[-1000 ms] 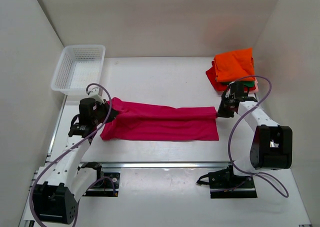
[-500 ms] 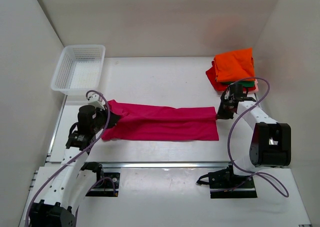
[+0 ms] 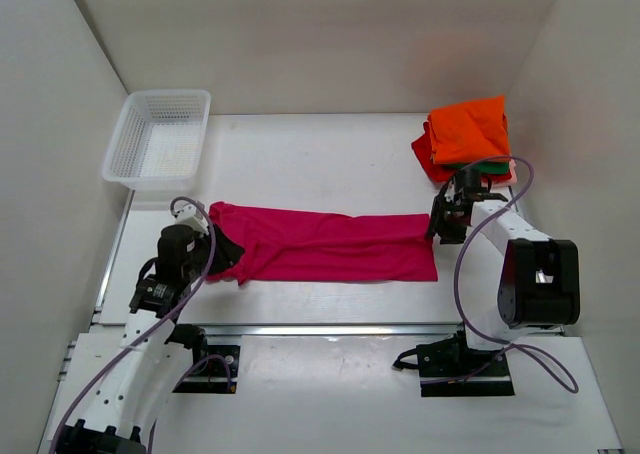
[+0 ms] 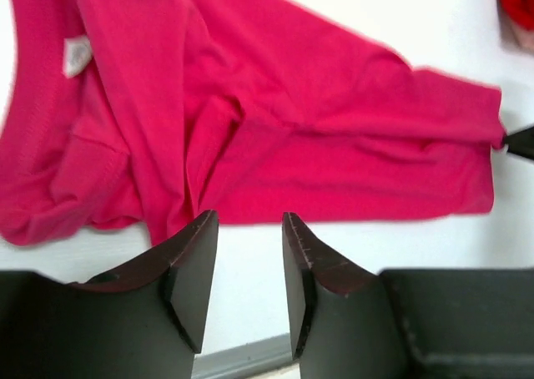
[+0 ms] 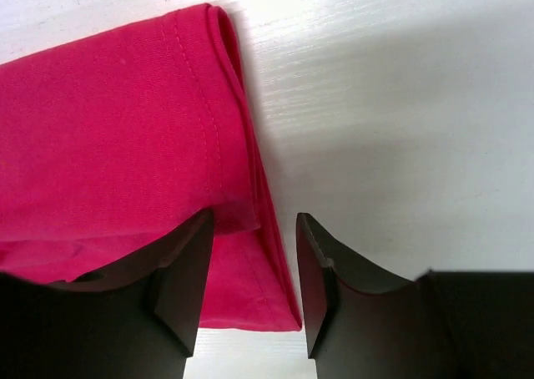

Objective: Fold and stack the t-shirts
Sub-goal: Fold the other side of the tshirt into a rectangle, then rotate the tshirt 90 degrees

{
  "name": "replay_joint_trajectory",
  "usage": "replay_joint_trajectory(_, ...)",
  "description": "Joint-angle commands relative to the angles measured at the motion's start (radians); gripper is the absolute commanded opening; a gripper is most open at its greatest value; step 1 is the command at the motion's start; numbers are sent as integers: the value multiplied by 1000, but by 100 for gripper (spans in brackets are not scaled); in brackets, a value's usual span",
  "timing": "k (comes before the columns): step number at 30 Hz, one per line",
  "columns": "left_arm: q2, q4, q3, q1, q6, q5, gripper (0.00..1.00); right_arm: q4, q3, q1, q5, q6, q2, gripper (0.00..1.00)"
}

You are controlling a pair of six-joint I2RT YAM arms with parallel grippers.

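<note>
The magenta-pink t-shirt [image 3: 330,246] lies in a long folded strip across the middle of the table. My left gripper [image 3: 228,254] is open and empty at the shirt's left end. In the left wrist view its jaws [image 4: 249,224] hang over bare table just short of the shirt [image 4: 250,103]. My right gripper [image 3: 440,232] is open at the shirt's right edge. In the right wrist view its jaws [image 5: 253,224] straddle the shirt's hemmed edge [image 5: 108,128] without closing. The orange t-shirt [image 3: 470,126] tops a stack over red [image 3: 428,159], green [image 3: 495,166] and pale pink cloth.
A white mesh basket [image 3: 118,139] stands at the far left corner. White walls close in the table on the left, back and right. A metal rail [image 3: 330,326] runs along the near edge.
My left arm has drawn back toward the near edge. The shirt's left end has bunched and its lower left corner has shifted right. My right gripper has barely moved from the shirt's edge.
</note>
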Motion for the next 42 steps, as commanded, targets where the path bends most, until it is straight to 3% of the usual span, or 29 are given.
replay_joint_trajectory(1,17,34,85,15,17,-84,46,-4,61,38,61,-24,-49,43)
replay_joint_trajectory(5,141,181,102,13,4,-43,30,39,101,118,86,-63,-78,40)
replay_joint_trajectory(8,287,315,97,1,-12,-23,27,108,101,139,-3,-69,-43,35)
replay_joint_trajectory(11,415,399,82,-31,-15,-43,26,122,133,170,-17,-64,37,30)
replay_joint_trajectory(16,679,419,103,-79,-24,-90,27,85,146,190,-28,-77,172,32)
replay_joint_trajectory(23,999,442,238,-69,-21,-69,27,-9,19,277,15,37,103,33)
replay_joint_trajectory(29,1420,273,764,-77,39,7,25,34,-193,403,-9,188,-38,30)
replay_joint_trajectory(33,1614,174,1074,-89,45,44,27,144,-333,541,-51,363,-115,29)
replay_joint_trajectory(36,1856,-59,1630,-105,107,80,26,291,-394,676,-28,532,-178,28)
replay_joint_trajectory(37,1985,-173,1754,-114,118,90,28,350,-403,731,-20,584,-188,27)
replay_joint_trajectory(39,2249,-306,2247,-119,80,159,28,414,-396,800,-8,626,-157,26)
replay_joint_trajectory(40,2302,-325,2337,-114,41,213,28,433,-376,843,-6,640,-132,26)
replay_joint_trajectory(41,2283,-261,2276,-112,30,228,28,462,-347,881,-15,625,-114,28)
replay_joint_trajectory(42,2219,-215,2117,-114,37,239,28,465,-330,889,-32,606,-62,29)
